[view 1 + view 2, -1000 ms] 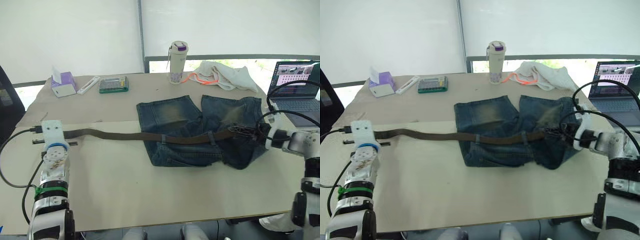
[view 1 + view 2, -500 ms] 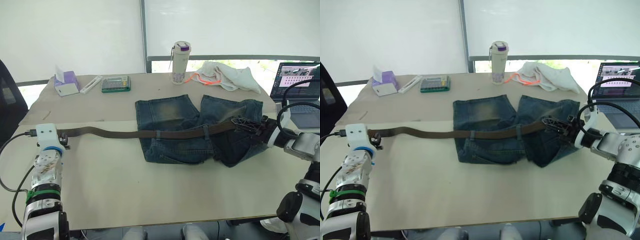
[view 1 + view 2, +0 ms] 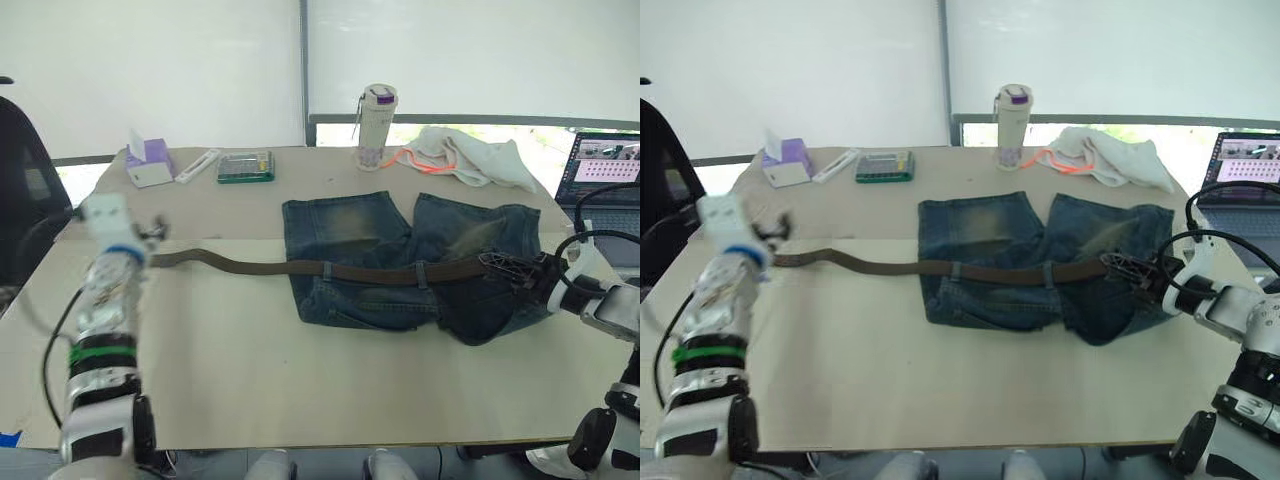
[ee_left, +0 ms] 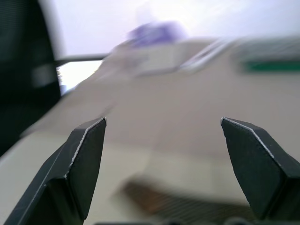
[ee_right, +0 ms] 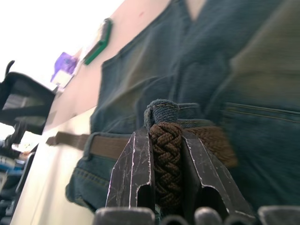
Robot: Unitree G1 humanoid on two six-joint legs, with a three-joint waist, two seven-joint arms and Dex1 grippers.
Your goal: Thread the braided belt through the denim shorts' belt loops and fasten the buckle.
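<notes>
On the table, head views:
denim shorts point(image 3: 400, 265): flat, waistband toward the robot, legs pointing away.
braided belt point(image 3: 300, 267): runs across the waistband through the belt loops point(image 3: 327, 270); free tail lies on bare table point(image 3: 250, 380) toward the left gripper.
right gripper point(image 3: 515, 268): at the shorts' right edge, fingers clamped on the belt end.
left gripper point(image 3: 152, 232): raised just beyond the belt's tail end, not touching it.
background: tissue box point(image 3: 148, 163), green-edged case point(image 3: 246, 167), bottle point(image 3: 375, 127), cream cloth with orange trim point(image 3: 465, 160) along the far edge; laptop point(image 3: 605, 170) beyond the right gripper.

Left wrist view:
left gripper point(image 4: 164, 129): fingers spread wide, nothing between them.
belt: blurred brown strip low between the fingers, below the tips, apart from them.
far side: tissue box and green-edged case, blurred.

Right wrist view:
right gripper point(image 5: 166, 138): both fingers pressed against the braided strap, narrow grip, strap standing on edge between them.
belt loop point(image 5: 161, 111): denim strip right at the fingertips, wrapped over the strap.
belt beyond the loop: continues along the waistband, then out onto the table.
buckle: can't make it out.
</notes>
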